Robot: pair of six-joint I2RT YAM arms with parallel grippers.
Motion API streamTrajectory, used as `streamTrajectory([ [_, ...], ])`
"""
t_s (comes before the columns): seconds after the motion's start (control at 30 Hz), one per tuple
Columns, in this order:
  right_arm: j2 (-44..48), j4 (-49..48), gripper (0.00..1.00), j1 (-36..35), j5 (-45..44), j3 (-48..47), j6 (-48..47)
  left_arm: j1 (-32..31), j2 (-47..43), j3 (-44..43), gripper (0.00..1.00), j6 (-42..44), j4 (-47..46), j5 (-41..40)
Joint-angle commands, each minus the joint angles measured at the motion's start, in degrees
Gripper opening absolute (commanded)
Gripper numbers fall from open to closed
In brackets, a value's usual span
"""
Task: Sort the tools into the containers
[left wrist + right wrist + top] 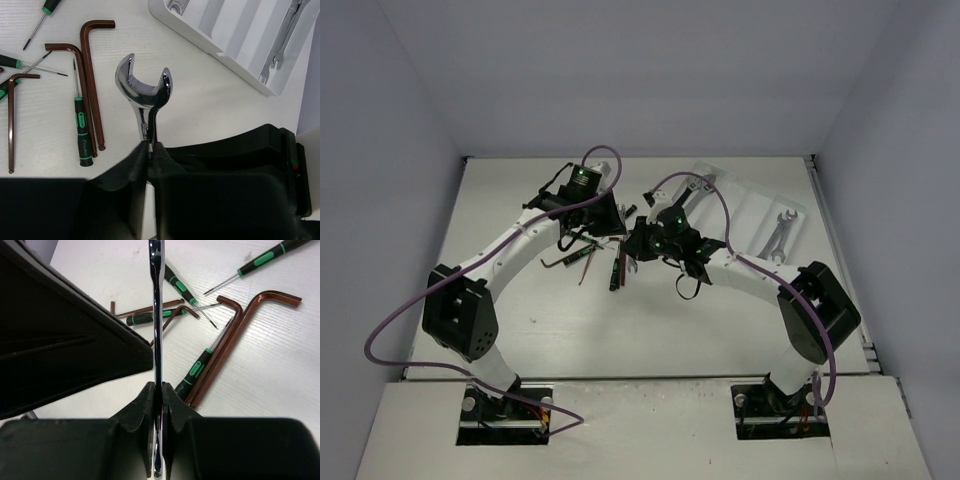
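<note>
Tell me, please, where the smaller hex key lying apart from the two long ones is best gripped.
I'd grip the hex key on its long arm, toward the free end, coming straight down with jaws across it. It lies flat with bare table either side there, while a screwdriver handle crowds its bend.

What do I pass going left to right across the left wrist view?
short hex key → longest hex key → gripped wrench → tray → second wrench, lying in the tray.

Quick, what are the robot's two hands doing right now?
Left gripper: closed on the shaft of the silver wrench.
Right gripper: closed on a silver wrench too, likely the same one.
</note>
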State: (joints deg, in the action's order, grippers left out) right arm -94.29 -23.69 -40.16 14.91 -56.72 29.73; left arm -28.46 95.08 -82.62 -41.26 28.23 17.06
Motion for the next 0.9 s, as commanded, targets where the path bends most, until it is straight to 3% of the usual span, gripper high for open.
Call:
streamTrajectory([
  [0.0,5.0,-4.63,0.0,1.22,-3.82,1.44,1.89,0.16,-4.86,0.7,0.13,0.51,-4.03,-1.96],
  [0.13,8.02,-2.58,0.0,4.37,-5.99,4.4,3.35,0.16,-6.88,1.38,0.48,2.57,-2.97,-5.67],
  [0.23,11.35,2.7,0.0,8.8,-10.13,5.83,2.73,0.22,-9.29,1.59,0.61,4.5,-1.56,-9.7],
  [0.43,19.49,17.57,0.0,24.57,-19.97,6.48,-0.58,0.16,-14.6,5.98,0.63,10.64,1.73,-17.13],
  [0.63,18.84,23.42,0.0,43.71,-17.67,6.69,-4.08,0.17,-22.44,14.37,0.64,14.71,3.95,-23.57],
  [0.87,7.5,23.42,0.03,49.73,-15.6,0.16,-5.39,0.34,-32.34,21.93,0.69,17.44,4.98,-26.81],
])
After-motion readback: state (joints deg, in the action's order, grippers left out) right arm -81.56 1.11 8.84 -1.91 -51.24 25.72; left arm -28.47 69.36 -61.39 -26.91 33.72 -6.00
